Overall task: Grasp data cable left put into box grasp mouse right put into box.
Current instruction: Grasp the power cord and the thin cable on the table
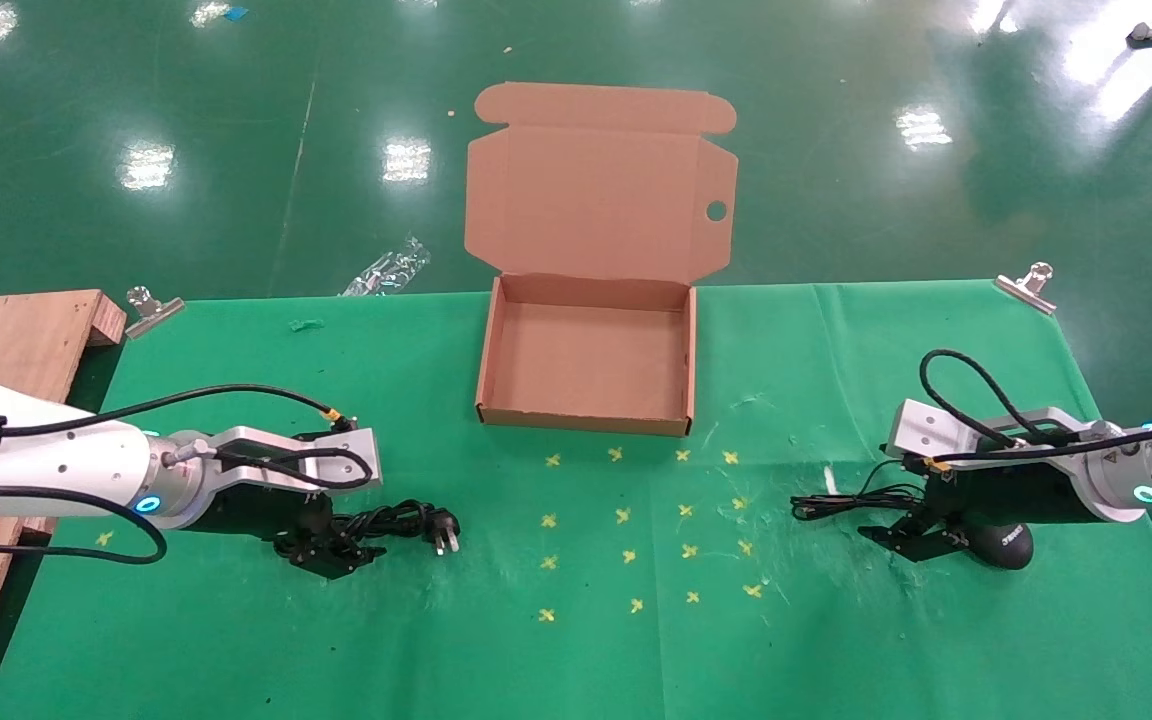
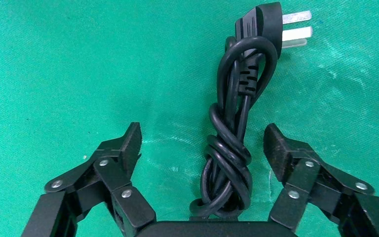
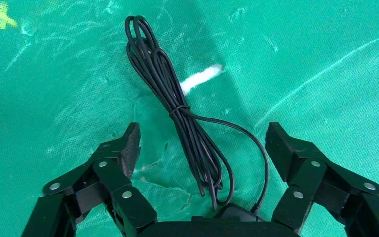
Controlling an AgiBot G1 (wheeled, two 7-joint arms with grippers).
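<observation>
The left gripper (image 2: 202, 148), wide open, is straddling the cable (image 2: 232, 143) near the table's left edge. The right gripper (image 3: 203, 148), also wide, is straddling the mouse (image 1: 1001, 545) wire near the right edge. Next, closing; the box (image 1: 586, 415) is waiting empty.

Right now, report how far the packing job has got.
Nothing is packed: the box sits open and empty. The left gripper is open astride the data cable on the table; the right gripper is open over the mouse. Both grasps and both placements remain.
</observation>
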